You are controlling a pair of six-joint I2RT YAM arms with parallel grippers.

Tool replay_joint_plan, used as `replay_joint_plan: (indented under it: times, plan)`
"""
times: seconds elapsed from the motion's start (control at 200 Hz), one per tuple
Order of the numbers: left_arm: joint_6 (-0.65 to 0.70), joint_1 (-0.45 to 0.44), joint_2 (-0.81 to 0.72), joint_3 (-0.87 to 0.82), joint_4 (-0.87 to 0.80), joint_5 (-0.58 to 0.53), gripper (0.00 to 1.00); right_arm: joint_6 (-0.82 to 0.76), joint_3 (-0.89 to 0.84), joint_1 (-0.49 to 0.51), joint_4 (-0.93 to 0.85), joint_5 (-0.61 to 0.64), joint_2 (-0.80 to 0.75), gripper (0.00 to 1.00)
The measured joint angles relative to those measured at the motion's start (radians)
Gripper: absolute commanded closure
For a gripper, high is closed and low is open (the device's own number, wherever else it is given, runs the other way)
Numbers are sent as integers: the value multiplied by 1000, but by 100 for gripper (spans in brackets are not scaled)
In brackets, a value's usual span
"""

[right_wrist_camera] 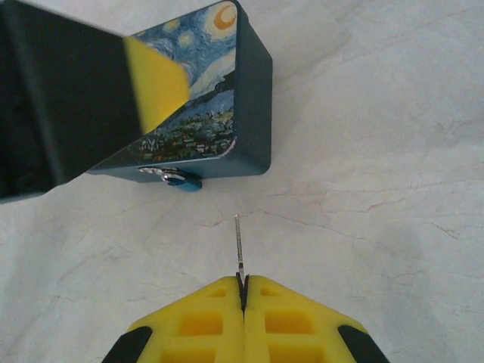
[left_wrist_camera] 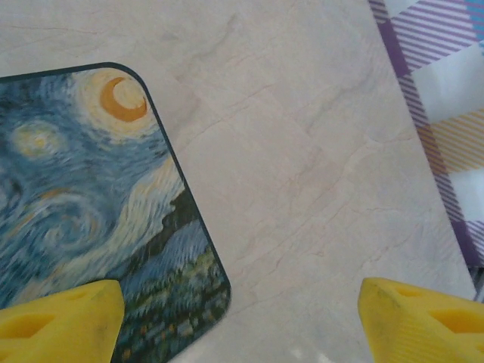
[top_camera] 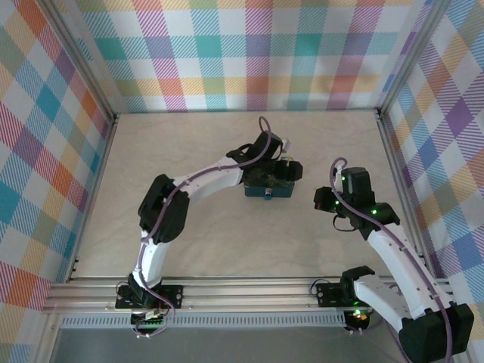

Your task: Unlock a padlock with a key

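The small blue padlock with a silvery shackle hangs at the front wall of the starry-night tin. The thin dark key sticks out forward from my right gripper, which is shut on its head; the key's tip points toward the tin and stands a short way off to the right of the padlock. My left gripper is open wide above the tin, one yellow finger over the lid's corner and the other over bare table. From above, the left gripper hovers over the tin and the right gripper sits to its right.
The pale marble-look table is bounded by plaid walls at the back and sides, with metal frame posts at the corners. An aluminium rail along the near edge carries both arm bases.
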Motion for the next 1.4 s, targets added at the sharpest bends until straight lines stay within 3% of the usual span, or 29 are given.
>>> replay_joint_plan:
  times: [0.375, 0.7, 1.155, 1.405]
  plan:
    - [24, -2, 57, 47, -66, -35, 18, 0, -3, 0, -5, 0, 0, 100]
    - [0, 2, -87, -199, 70, -82, 18, -4, -12, 0, -4, -14, 13, 100]
    - [-2, 23, -282, -450, 101, -90, 19, 9, -95, 5, 224, -304, 129, 100]
    - [-2, 47, -367, -537, 80, -87, 19, 21, -97, 79, 314, -349, 245, 100]
